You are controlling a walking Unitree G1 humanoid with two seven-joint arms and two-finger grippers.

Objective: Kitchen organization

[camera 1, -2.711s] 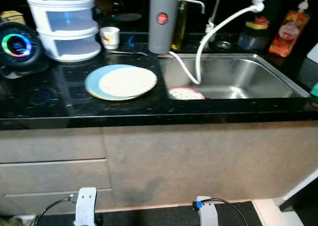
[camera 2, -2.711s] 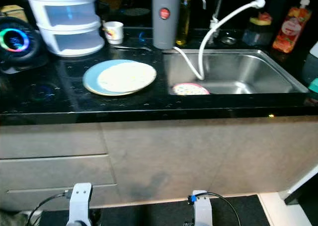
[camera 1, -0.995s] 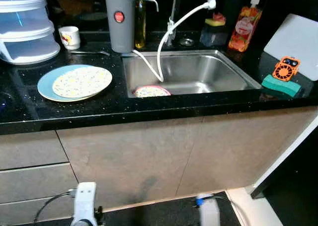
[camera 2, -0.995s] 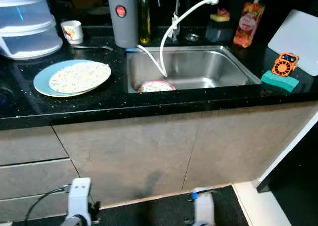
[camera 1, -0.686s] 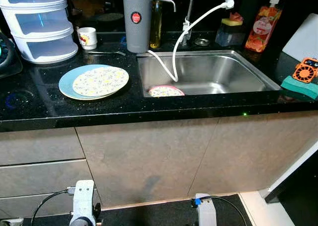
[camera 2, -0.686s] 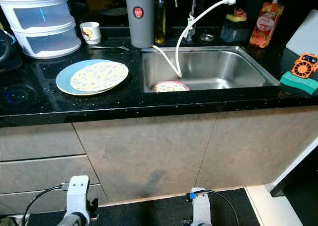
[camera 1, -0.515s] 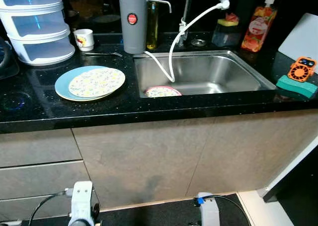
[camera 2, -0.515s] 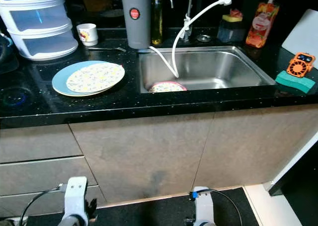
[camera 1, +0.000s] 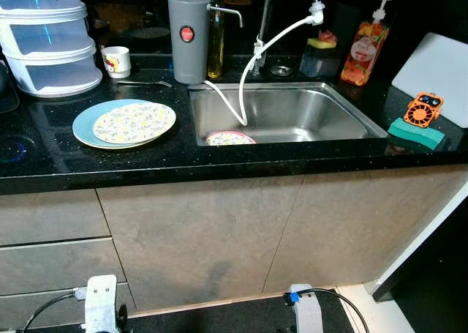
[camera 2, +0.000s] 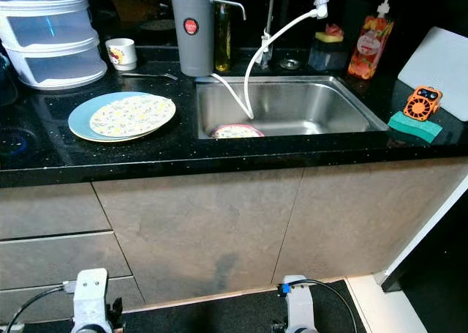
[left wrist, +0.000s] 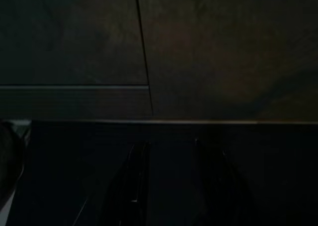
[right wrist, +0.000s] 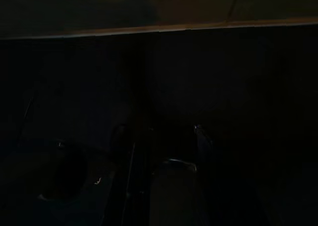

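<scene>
Partly hidden: pink plate in sink.

Plates on counter left of sink, 1 plate inside.

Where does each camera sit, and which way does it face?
Left eye view: head, looking down at the black counter and sink; both wrists at the bottom edge.
Right eye view: same scene, same plates.
Left wrist view: dark, along the left end effector toward cabinet fronts.
Right wrist view: very dark, along the right end effector toward the floor.
</scene>
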